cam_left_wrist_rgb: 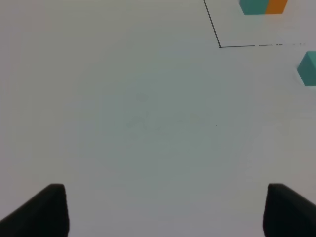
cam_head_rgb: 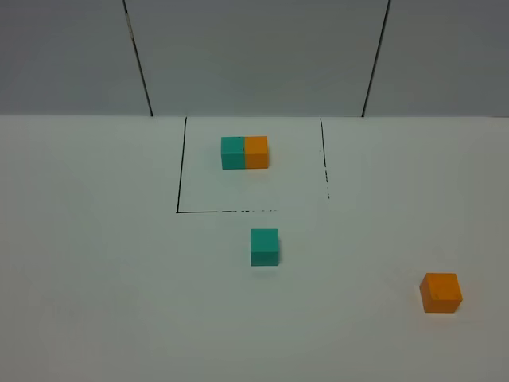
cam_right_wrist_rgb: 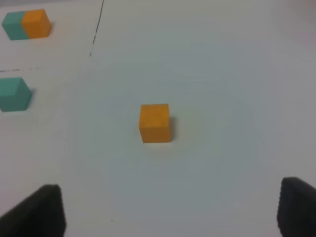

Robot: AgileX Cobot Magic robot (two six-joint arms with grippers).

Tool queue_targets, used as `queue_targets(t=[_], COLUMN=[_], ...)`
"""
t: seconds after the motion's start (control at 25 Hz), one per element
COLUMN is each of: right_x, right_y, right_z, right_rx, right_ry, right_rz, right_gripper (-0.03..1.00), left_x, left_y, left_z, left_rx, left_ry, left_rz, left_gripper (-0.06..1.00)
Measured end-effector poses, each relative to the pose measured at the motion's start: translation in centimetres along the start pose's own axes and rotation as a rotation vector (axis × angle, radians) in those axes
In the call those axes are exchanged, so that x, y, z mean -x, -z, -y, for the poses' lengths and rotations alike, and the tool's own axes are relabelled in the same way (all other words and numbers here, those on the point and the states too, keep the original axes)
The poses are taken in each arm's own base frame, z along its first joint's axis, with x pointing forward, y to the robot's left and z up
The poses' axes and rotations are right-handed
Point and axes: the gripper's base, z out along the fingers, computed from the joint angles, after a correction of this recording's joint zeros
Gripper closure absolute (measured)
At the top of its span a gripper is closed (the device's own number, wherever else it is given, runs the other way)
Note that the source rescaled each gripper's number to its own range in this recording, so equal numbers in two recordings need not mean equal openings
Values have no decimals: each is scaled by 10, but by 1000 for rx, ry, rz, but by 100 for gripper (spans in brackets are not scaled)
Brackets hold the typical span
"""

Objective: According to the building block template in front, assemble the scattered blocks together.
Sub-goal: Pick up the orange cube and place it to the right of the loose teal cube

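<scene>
The template [cam_head_rgb: 244, 152] is a teal cube joined to an orange cube, teal on the left, inside a black-lined square at the back. It also shows in the left wrist view [cam_left_wrist_rgb: 263, 6] and the right wrist view [cam_right_wrist_rgb: 27, 24]. A loose teal cube [cam_head_rgb: 265, 247] sits just in front of the square. A loose orange cube [cam_head_rgb: 441, 292] sits at the front right. Neither arm shows in the exterior high view. My left gripper [cam_left_wrist_rgb: 163, 210] is open over bare table, the teal cube [cam_left_wrist_rgb: 308, 68] far off to one side. My right gripper [cam_right_wrist_rgb: 170, 210] is open, with the orange cube [cam_right_wrist_rgb: 155, 122] ahead between its fingers.
A black outline [cam_head_rgb: 178, 177] marks the square on the white table. A grey panelled wall [cam_head_rgb: 254, 56] with dark seams stands behind the table's back edge.
</scene>
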Motion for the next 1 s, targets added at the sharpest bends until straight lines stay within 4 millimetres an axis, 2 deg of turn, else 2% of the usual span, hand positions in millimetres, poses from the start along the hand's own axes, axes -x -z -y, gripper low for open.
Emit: queue_targets(t=[0.28, 0.4, 0.52, 0.64, 0.76, 1.0], right_x=[0, 5, 17, 33, 52, 72], right_y=[1, 0, -11, -34, -68, -160], right_z=[-6, -10, -18, -22, -21, -11], right_rx=[65, 110, 192, 258, 264, 228], right_ry=[-50, -76, -116, -116, -131, -146], right_rz=[-6, -76, -185, -286, -372, -608], right_gripper=[23, 14, 4, -3, -3, -3], left_x=[0, 0, 0, 0, 0, 0], left_y=[0, 0, 0, 0, 0, 0], left_z=[0, 0, 0, 0, 0, 0], left_rx=[0, 0, 0, 0, 0, 0], left_ry=[0, 0, 0, 0, 0, 0], left_rz=[0, 0, 0, 0, 0, 1], left_gripper=[27, 27, 27, 27, 27, 27])
